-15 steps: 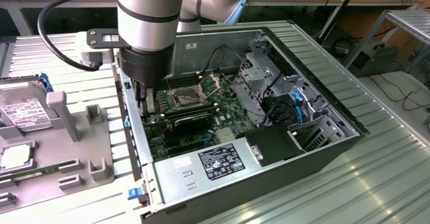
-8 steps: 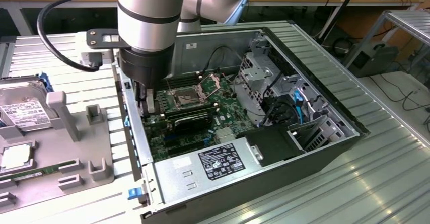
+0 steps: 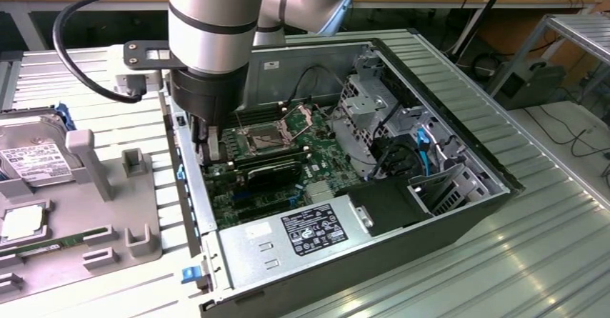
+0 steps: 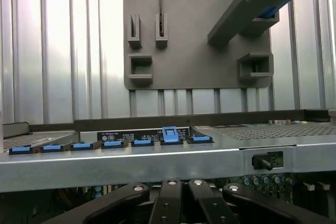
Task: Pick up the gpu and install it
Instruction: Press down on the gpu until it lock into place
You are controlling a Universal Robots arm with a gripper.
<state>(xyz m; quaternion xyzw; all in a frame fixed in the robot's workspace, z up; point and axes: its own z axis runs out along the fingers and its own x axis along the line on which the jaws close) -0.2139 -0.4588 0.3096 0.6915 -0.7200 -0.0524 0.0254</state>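
Ribbed metal tabletop (image 3: pixel 533 261) carries an open desktop computer case (image 3: pixel 476 146) lying on its side, with wooden workbenches behind it. Just beside the case, toward the exterior view's left, sits a gray holding fixture (image 3: pixel 105 189) with a silver hard drive (image 3: pixel 28 161) and a narrow green memory stick (image 3: pixel 48 246) resting in it.

Inside the case, the motherboard (image 3: pixel 315 157) shows its CPU socket (image 3: pixel 262 141). The power supply (image 3: pixel 305 232) with its black label fills the near corner, and blue cables (image 3: pixel 419 157) run by the drive cage.

The gpu (image 3: pixel 271 166) lies as a dark, long card across the motherboard just below the CPU socket, set edge-down into the board.

The arm reaches down into the case along its rear wall, and the gripper (image 3: pixel 202 145) sits at the card's end nearest that wall. Its fingers are drawn together. Whether they touch the card cannot be told.

From the wrist view, the black finger linkages converge close together beneath the case's rear edge, where a row of blue slot clips (image 4: pixel 170 134) lines up, one standing taller than the others.
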